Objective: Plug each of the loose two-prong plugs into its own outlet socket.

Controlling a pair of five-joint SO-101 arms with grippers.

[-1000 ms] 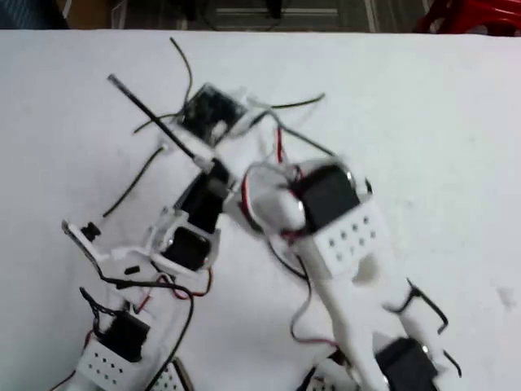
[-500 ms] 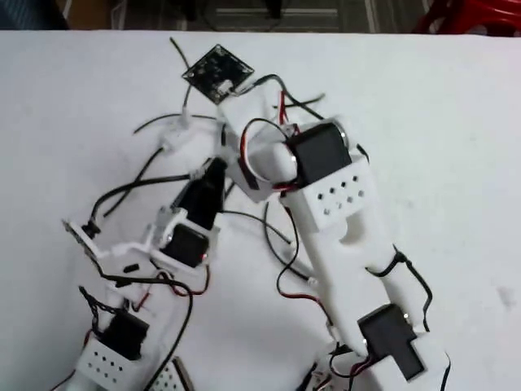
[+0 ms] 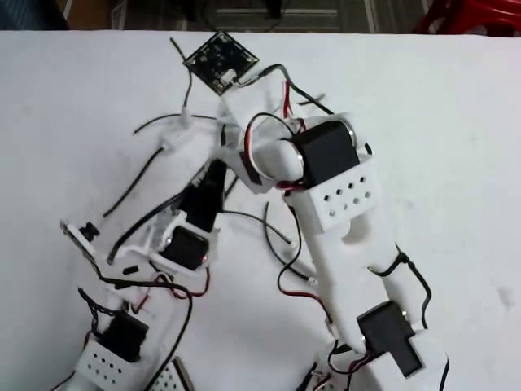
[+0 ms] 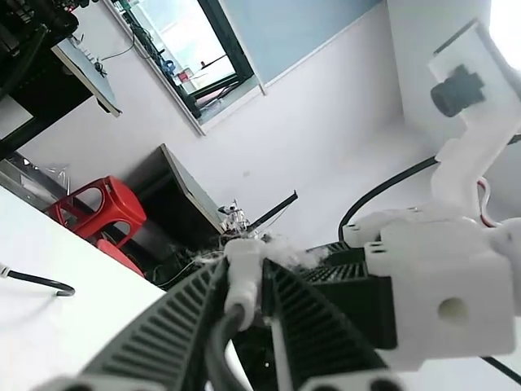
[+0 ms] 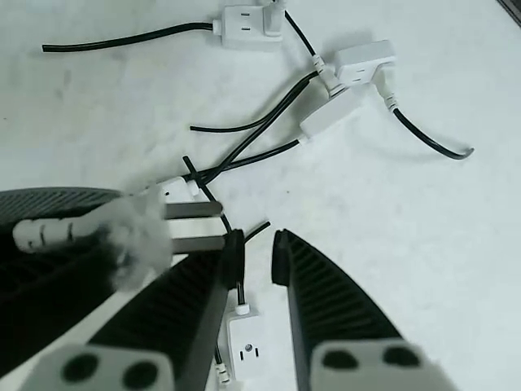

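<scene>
Closest in, the left fingers (image 4: 265, 281) are pinched tight on a white plug (image 4: 242, 262), its black cord running down between them. The right wrist view adds the plug's two metal prongs (image 5: 195, 226), which point toward the right fingers (image 5: 279, 248). Those stand a narrow gap apart, unclamped, over an outlet socket (image 5: 247, 349) lying on the table (image 5: 423, 244). Farther off lie another socket (image 5: 248, 23) and tangled cords (image 5: 260, 134).

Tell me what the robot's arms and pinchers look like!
The left arm and right arm are white plastic with boxy black motors, rows of small round holes, and thin red and black wires. The left gripper and right gripper both have black ribbed fingers.
</scene>
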